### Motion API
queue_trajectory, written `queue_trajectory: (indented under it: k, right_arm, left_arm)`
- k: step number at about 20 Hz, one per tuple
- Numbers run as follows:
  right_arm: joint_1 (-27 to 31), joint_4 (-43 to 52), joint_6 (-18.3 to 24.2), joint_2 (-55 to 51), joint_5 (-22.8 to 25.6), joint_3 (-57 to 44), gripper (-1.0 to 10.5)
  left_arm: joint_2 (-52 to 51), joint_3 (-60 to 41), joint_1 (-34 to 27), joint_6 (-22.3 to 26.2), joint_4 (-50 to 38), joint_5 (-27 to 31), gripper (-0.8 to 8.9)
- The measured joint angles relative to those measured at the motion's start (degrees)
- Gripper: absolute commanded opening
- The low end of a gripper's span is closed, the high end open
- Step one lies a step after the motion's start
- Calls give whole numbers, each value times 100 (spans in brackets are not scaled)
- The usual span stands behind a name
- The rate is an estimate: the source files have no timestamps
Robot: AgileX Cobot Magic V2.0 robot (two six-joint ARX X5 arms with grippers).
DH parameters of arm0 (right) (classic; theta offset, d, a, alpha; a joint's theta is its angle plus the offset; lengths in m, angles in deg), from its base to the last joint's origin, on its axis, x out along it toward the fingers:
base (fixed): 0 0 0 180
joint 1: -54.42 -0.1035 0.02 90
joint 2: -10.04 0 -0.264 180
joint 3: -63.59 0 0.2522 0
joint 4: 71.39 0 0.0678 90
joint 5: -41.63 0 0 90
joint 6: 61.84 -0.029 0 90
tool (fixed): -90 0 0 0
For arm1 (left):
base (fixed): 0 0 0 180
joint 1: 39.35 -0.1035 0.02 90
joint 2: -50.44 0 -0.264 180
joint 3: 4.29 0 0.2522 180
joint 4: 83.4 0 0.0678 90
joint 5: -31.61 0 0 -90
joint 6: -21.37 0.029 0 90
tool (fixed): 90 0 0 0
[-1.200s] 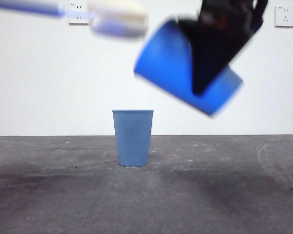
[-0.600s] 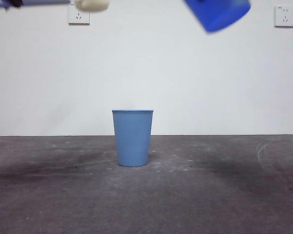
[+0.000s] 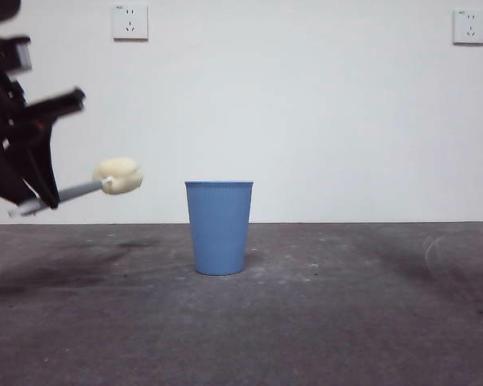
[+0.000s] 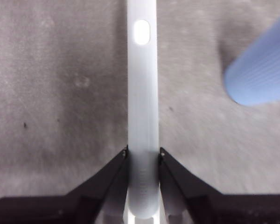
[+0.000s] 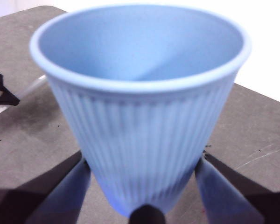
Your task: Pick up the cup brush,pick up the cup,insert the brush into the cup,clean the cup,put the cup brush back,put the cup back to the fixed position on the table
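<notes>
the left claw (image 3: 32,189) hangs at the left edge of the front view, a dark arm reaching down from the top corner, its jaws pinching the cup brush (image 3: 88,186) by the grey handle. in the left wrist view the jaws press on both sides of the pale handle (image 4: 143,116). the brush is held above the counter (image 3: 322,322), its long axis close to level and tilted slightly, the cream sponge head (image 3: 118,175) raised and pointing right toward the cup standing on the counter (image 3: 273,236).

the right claw (image 5: 142,186) is out of the front view; its wrist view shows its jaws closed on the lower sides of the held cup (image 5: 140,112), which sits upright between them, mouth open toward the camera, above the counter.

no readable writing shows on the cups or brush. two wall sockets (image 3: 130,22) sit high on the white wall.
</notes>
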Motion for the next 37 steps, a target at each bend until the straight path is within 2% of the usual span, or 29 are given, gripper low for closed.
queue_trajectory:
  k: [7, 9, 12, 19, 20, 22, 23, 24, 31, 37]
  right_arm:
    - [0, -44, -129, 44, -2, 0, -12]
    - [0, -44, -131, 44, 0, 0, -12]
    - [0, -44, -133, 44, -2, 0, -13]
    - [0, -50, -157, 44, -2, 0, -12]
    - [0, -74, -164, 42, -2, 0, -12]
    - [0, -157, -175, 44, -2, 0, -12]
    - [0, -173, -175, 44, -2, 0, -12]
    - [0, -170, -175, 44, -2, 0, -12]
    - [0, -155, -175, 44, -2, 0, -13]
    - [0, 664, 9, 258, 153, -17, -13]
  left_arm:
    - [1036, 0, 140, -142, -575, 341, -9]
    - [1167, 0, 170, -142, -800, 345, -9]
    - [1357, 0, 212, -142, -922, 662, -9]
    - [1648, 9, 271, -142, -981, 726, 11]
    - [1648, 9, 271, -142, -979, 713, 71]
    - [1648, 11, 269, -142, -966, 675, 308]
    - [1648, 15, 269, -140, -949, 625, 389]
    - [1648, 26, 271, -140, -938, 573, 413]
    - [1300, 33, 295, -138, -332, 490, 413]
    - [-11, 7, 295, -66, -125, 369, 412]
